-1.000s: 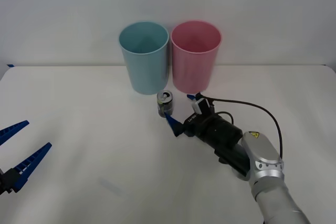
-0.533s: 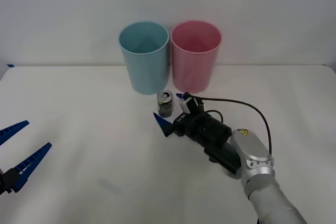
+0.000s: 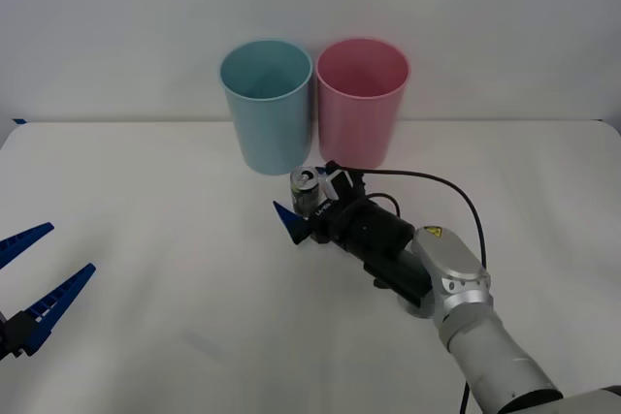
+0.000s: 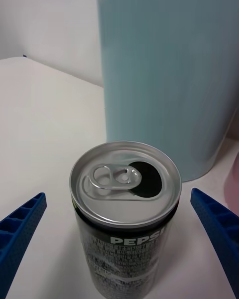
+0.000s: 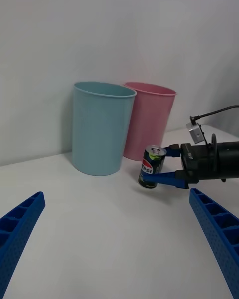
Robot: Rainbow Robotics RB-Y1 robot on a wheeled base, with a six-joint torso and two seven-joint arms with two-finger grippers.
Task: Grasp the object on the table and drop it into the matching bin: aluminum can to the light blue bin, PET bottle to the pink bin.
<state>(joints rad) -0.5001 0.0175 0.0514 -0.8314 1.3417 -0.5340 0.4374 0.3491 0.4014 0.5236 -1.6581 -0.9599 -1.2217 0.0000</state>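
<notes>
The aluminum can (image 3: pixel 305 188) stands upright on the white table (image 3: pixel 146 191), just in front of the gap between the light blue bin (image 3: pixel 266 104) and the pink bin (image 3: pixel 362 102). Its silver top and pull-tab face up in the right wrist view, where the can (image 4: pixel 124 209) sits close before the light blue bin (image 4: pixel 169 70). My right gripper (image 3: pixel 306 196) is open, one blue finger on each side of the can, with a gap showing on both sides. The left wrist view shows the can (image 5: pixel 152 166) between those fingers (image 5: pixel 167 178). My left gripper (image 3: pixel 71 248) is open and idle at the near left.
Both bins stand side by side at the table's far edge against a white wall. A black cable (image 3: pixel 456 196) loops over the right wrist. Wide bare table lies to the left and in front of the can.
My right gripper has moved forward and left, from beside the can to having its fingers on either side of it. The can, the bins and the left arm have stayed put.
</notes>
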